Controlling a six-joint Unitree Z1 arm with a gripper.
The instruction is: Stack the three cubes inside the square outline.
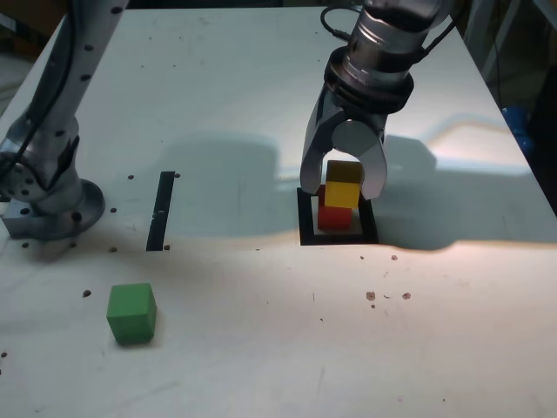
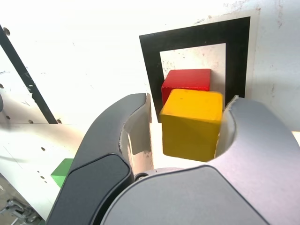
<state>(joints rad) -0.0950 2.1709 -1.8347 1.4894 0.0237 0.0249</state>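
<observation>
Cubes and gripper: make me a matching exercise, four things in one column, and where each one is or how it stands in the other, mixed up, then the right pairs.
1. Red cube
2. Yellow cube
3. Green cube
4. Gripper

A. On the table, outside the square outline
B. Inside the square outline, under another cube
C. Open, fingers on either side of a cube
D. On top of another cube

Pairs: 1-B, 2-D, 3-A, 4-C

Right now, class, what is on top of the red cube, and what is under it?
The yellow cube sits on the red cube. The surface directly under the red cube is covered; white shows beside it, inside the black outline.
</observation>
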